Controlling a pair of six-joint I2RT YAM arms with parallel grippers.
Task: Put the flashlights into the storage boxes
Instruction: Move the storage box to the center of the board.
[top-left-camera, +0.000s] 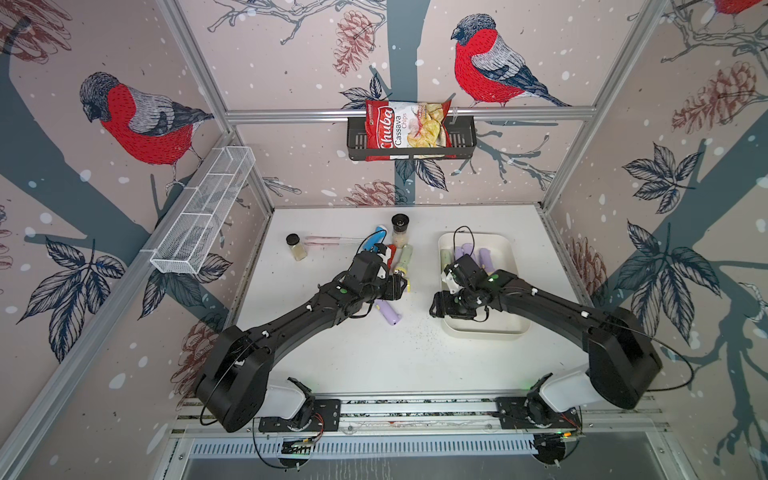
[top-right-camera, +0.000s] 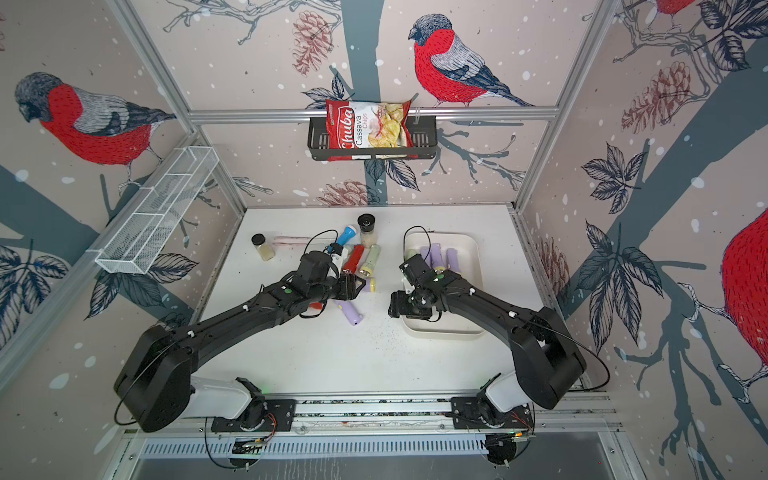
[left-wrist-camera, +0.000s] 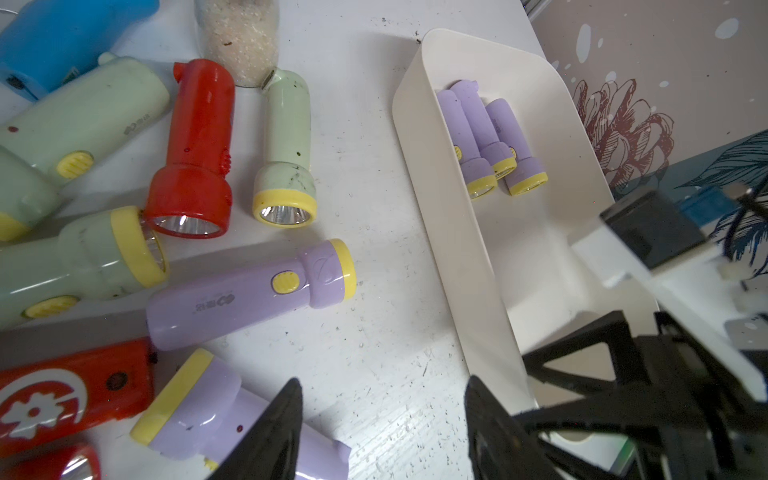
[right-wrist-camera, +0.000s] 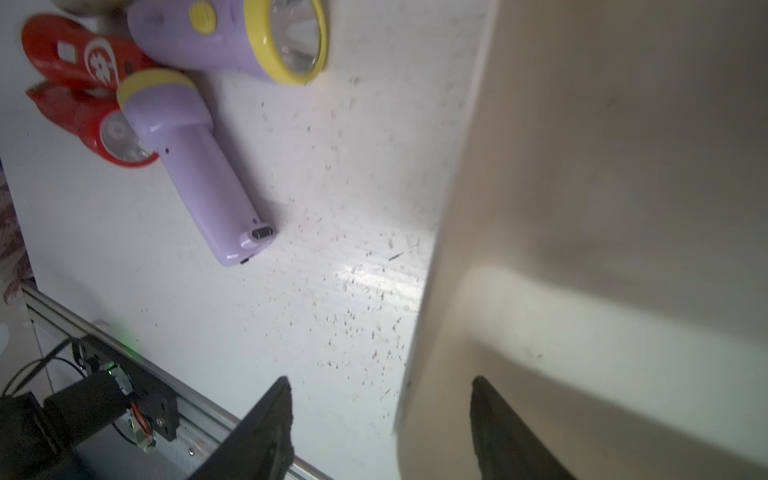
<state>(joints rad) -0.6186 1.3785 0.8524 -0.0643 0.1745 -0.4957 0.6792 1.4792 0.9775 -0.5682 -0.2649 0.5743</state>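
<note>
The cream storage box (top-left-camera: 498, 245) (left-wrist-camera: 436, 208) stands on the right of the table. Inside it lie three lilac flashlights (left-wrist-camera: 482, 137) and a pale green one (top-left-camera: 445, 257). Left of it is a loose pile of several flashlights: blue (top-left-camera: 374, 239), red (left-wrist-camera: 195, 153), pale green (top-left-camera: 405, 257) and lilac (left-wrist-camera: 249, 291). Another lilac one (top-left-camera: 388, 313) (right-wrist-camera: 195, 166) lies nearer the front. My left gripper (top-left-camera: 401, 286) (left-wrist-camera: 384, 380) hangs open over bare table at the pile's edge. My right gripper (top-left-camera: 436, 307) (right-wrist-camera: 381, 378) is open, straddling the box's left wall without touching it.
Two black-capped spice jars (top-left-camera: 400, 230) (top-left-camera: 296, 246) stand behind the pile, with a thin pink object (top-left-camera: 328, 240) between them. A white wire basket (top-left-camera: 203, 212) hangs on the left wall. A black basket (top-left-camera: 465, 143) on the back wall holds a chips bag.
</note>
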